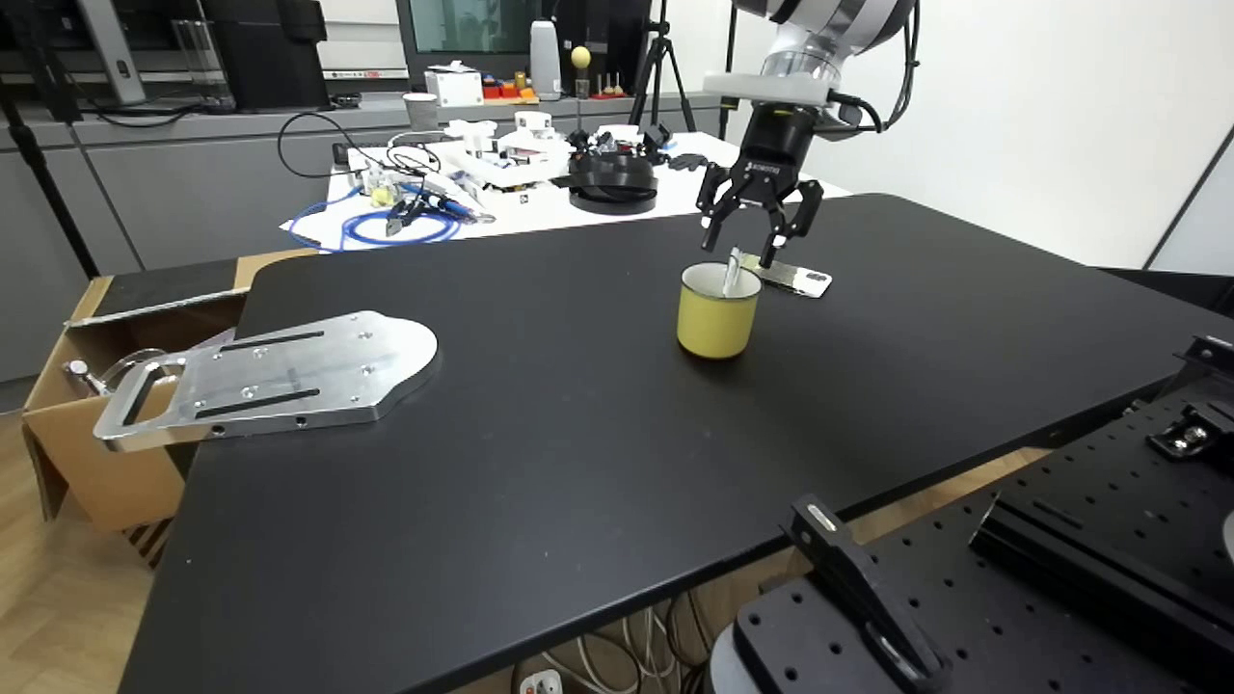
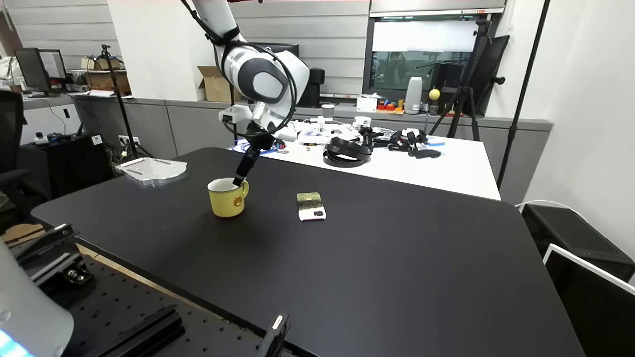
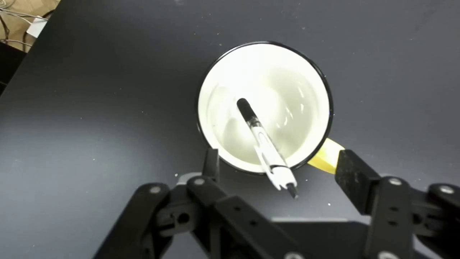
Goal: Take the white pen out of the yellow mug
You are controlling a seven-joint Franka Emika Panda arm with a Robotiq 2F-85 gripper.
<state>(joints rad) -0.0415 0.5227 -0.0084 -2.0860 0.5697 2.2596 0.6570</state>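
A silver metal plate (image 1: 289, 366) with slots and a cut-out handle lies on the black bench (image 1: 540, 453), its handle end jutting past the edge near an open cardboard box (image 1: 106, 472), while a flat phone-like oblong (image 2: 311, 206) lies elsewhere on the bench. Behind, a cluttered white bench (image 2: 461, 168) bears a coil of blue cable (image 1: 349, 231). On the ledge (image 2: 521, 125) beyond stand a white box (image 2: 366, 104), a cup (image 2: 328, 110) and a tall pale cylinder (image 2: 413, 95).

Robotics lab from here: robot arm (image 1: 810, 63) over worktop (image 1: 540, 482), perforated plate (image 1: 1109, 487) bottom of frame, cluttered white bench (image 1: 540, 209) and tripod (image 1: 659, 31) up top.
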